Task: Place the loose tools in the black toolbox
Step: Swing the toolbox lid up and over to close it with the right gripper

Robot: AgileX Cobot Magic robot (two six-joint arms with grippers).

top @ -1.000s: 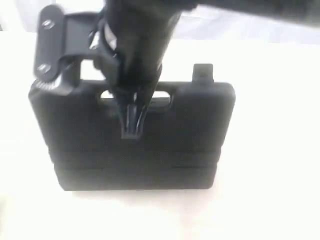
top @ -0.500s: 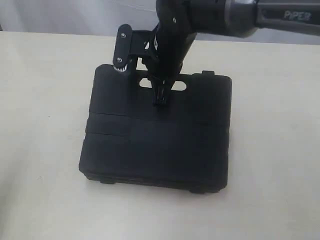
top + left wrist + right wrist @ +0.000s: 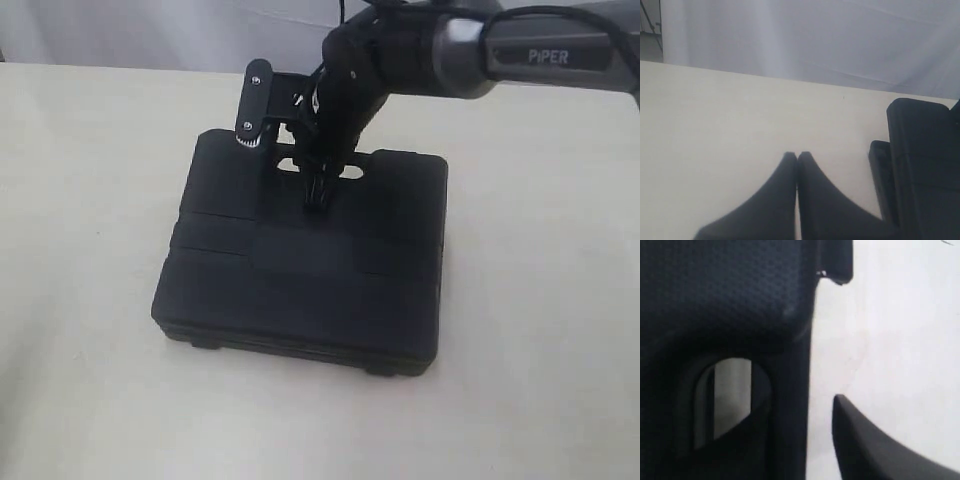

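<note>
Toolbox (image 3: 300,290) lies mid-table (image 3: 90,150), lid nearly down but still ajar, contents hidden, with the right gripper (image 3: 317,195) pointing down at its handle end. On the left wrist camera, the left gripper (image 3: 797,157) is pinched closed, tips touching, above the tabletop with the case near one side. On the right wrist camera, the fingers sit parted either side of the handle (image 3: 790,390) — table shows between it and one finger (image 3: 865,445) — nothing clamped.

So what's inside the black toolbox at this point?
Nothing inside shows. The black toolbox lies flat on the table with its lid nearly closed, covering any contents. Only the right gripper is over the lid.
</note>
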